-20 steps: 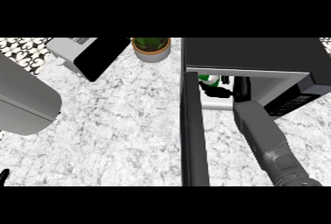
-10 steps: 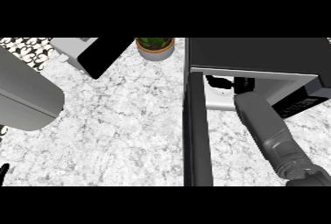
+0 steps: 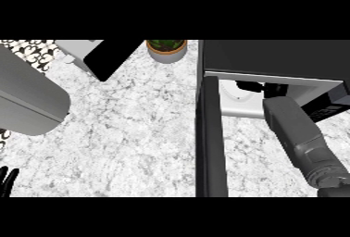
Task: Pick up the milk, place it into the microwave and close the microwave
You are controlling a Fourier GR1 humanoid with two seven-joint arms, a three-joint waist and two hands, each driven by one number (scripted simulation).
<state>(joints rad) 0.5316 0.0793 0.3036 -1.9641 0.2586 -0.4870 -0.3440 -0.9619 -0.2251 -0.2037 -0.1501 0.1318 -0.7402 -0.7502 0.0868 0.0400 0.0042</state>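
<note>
**Right hand reaches inside the open microwave**

The right hand (image 3: 263,87) sits in the microwave (image 3: 273,58) cavity, and whether its fingers are curled cannot be told. The milk is out of sight. The door (image 3: 210,139) stands open beside the forearm. Left hand (image 3: 8,179) rests low, fingers straight.

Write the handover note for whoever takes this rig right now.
Right hand: reaching inside the microwave; whether its fingers are open or shut cannot be told.
Left hand: only fingertips show at the lower left edge, resting.
Milk: not visible on the counter; likely in the cavity behind the right hand.
Microwave door: open.
Left: withdraw the right arm, close the door.
</note>
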